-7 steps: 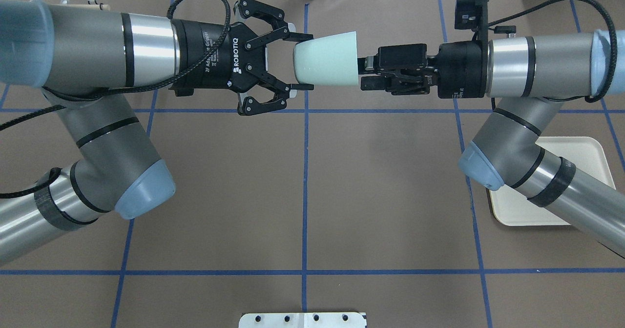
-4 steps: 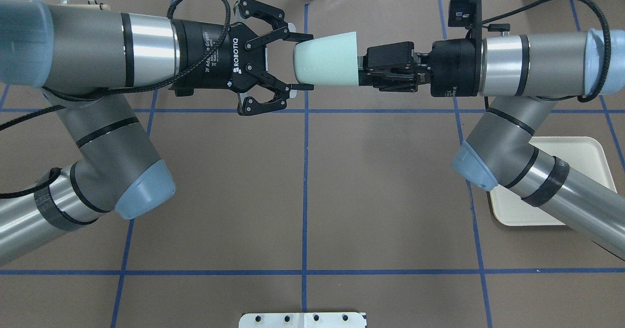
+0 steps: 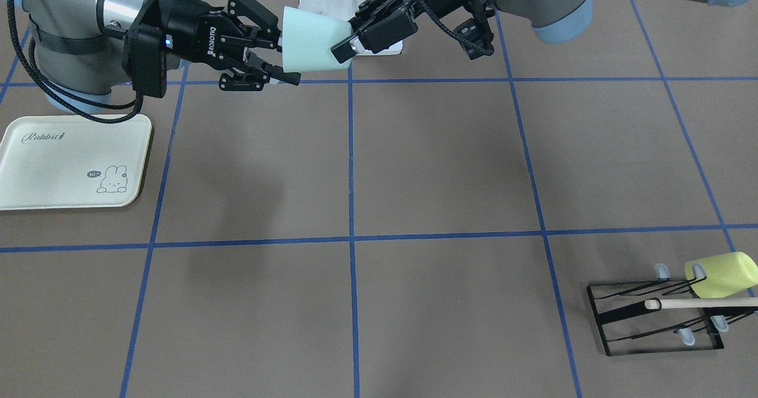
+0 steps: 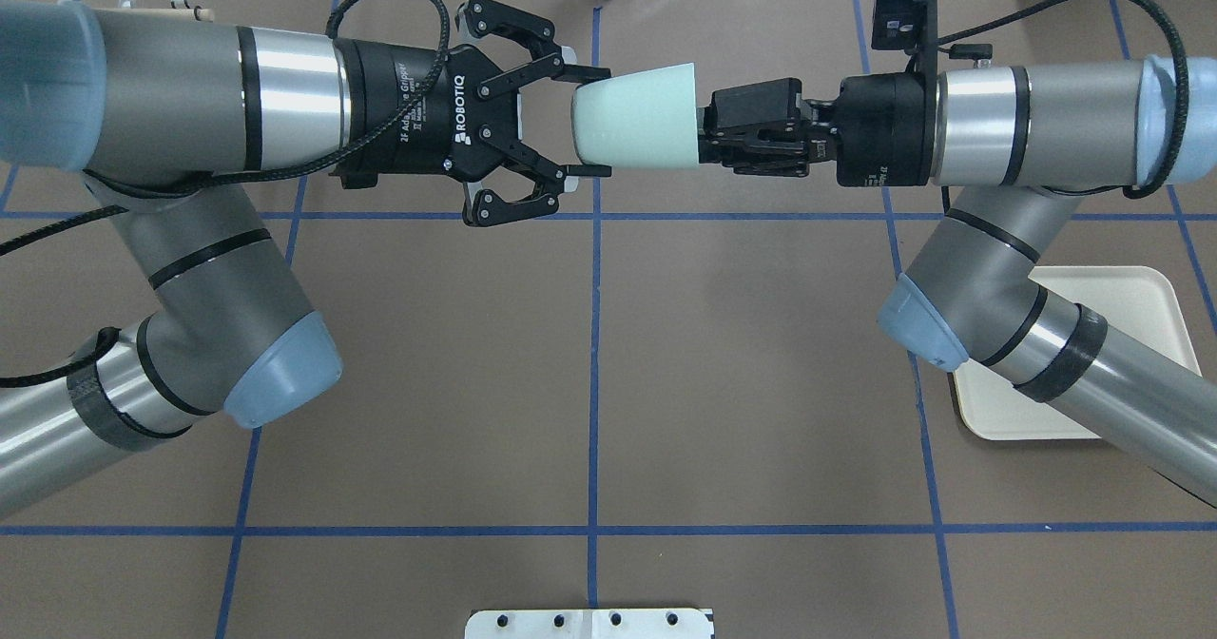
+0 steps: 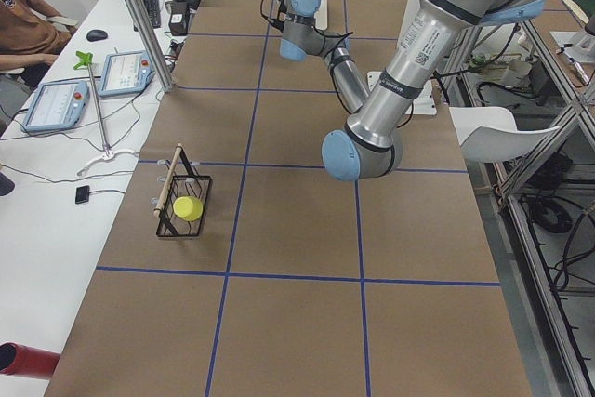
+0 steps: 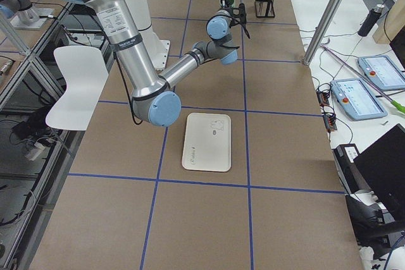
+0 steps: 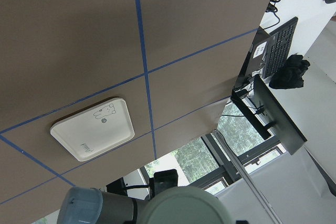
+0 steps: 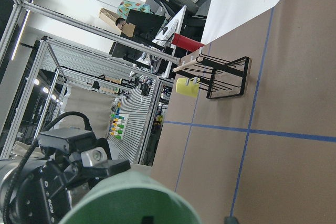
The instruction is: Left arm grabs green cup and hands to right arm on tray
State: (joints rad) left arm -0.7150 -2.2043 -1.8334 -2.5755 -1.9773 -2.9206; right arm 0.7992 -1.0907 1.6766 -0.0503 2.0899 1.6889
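**Mid-air handover: main risk is the left letting go before the right has bitten**

Clock refs are read on the overhead view.

- Left arm [image 4: 190, 97] comes in from 9 o'clock.
- Left gripper [image 4: 597, 123] pinches the green cup [image 4: 637, 116] at its base, one finger on each side.
- The cup is off the table [image 4: 589, 382], lying horizontal at 12 o'clock, mouth toward 3.
- Right gripper [image 4: 705, 137] sits at the mouth, rolled a quarter-turn against the left one.
- Its jaws are spread in the front-facing view: one finger in the mouth, one outside below the wall. It straddles the wall and is not yet clamped.

Risks:
- If the left opens before the right closes, the cup drops. It's round, so it would likely roll.
- The right will only grip one thin wall near the rim. The whole cup hangs off that, so it may sag or pivot.
- An off-centre close shoves the cup against the left grip, so it could twist or slip.

Room:
- Nothing shows on the table between 12 o'clock and the tray [image 4: 1146, 301] at 4 o'clock.
- Right arm [image 4: 1046, 125] has its elbow over the tray and covers part of it. It must fold back and turn the cup upright first.
- The tray rim could catch the cup base on set-down.
- Wire rack [image 3: 622, 313] with the yellow-green cup [image 3: 719, 273] is out on the robot's left, well apart from this path.
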